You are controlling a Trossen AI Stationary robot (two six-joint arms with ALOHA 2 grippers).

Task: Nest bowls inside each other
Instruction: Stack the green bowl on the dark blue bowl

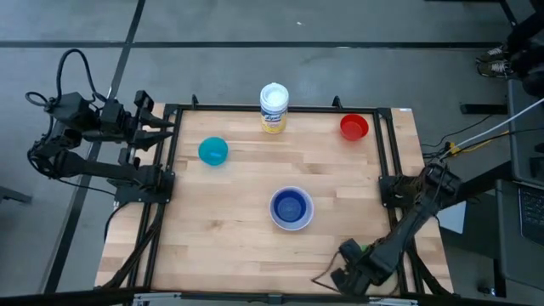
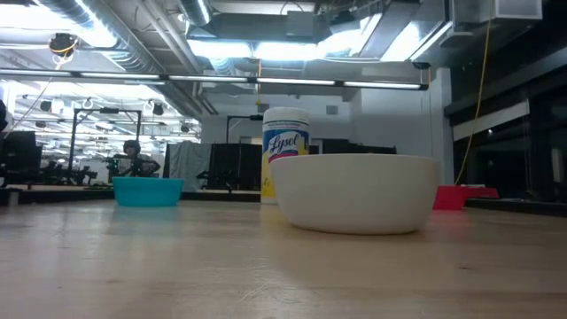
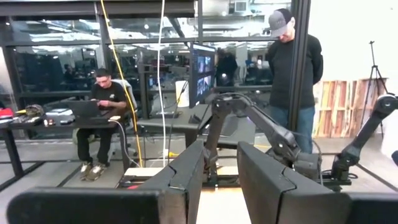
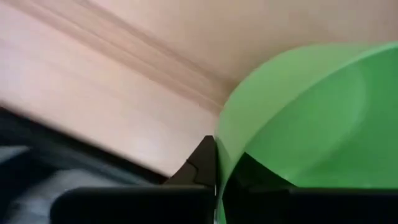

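In the right wrist view a green bowl [image 4: 311, 118] fills the right part of the picture, and my right gripper [image 4: 217, 180] is shut on it. In the high view that gripper [image 1: 350, 265] is at the table's near right corner and hides the green bowl. A white bowl [image 1: 291, 208] with a dark blue bowl [image 1: 291, 206] inside stands mid-table. A teal bowl [image 1: 213, 151] stands far left and a red bowl [image 1: 354, 127] far right. My left gripper [image 3: 221, 186] waits open beyond the table's left edge [image 1: 161, 127]. My right gripper pinches the green bowl's rim [image 4: 219, 149] between its two fingers, one finger [image 4: 200, 163] outside the wall and the other inside the hollow. The fingers come from above, pointing down. The bowl's mouth faces up; I cannot tell whether its base is on the table.
A white canister [image 1: 274, 108] with a yellow label stands at the far edge between the teal and red bowls. A dark metal frame [image 1: 387, 144] runs along the table's sides. Bare wood lies around the white bowl [image 2: 359, 192]. People show in the room behind.
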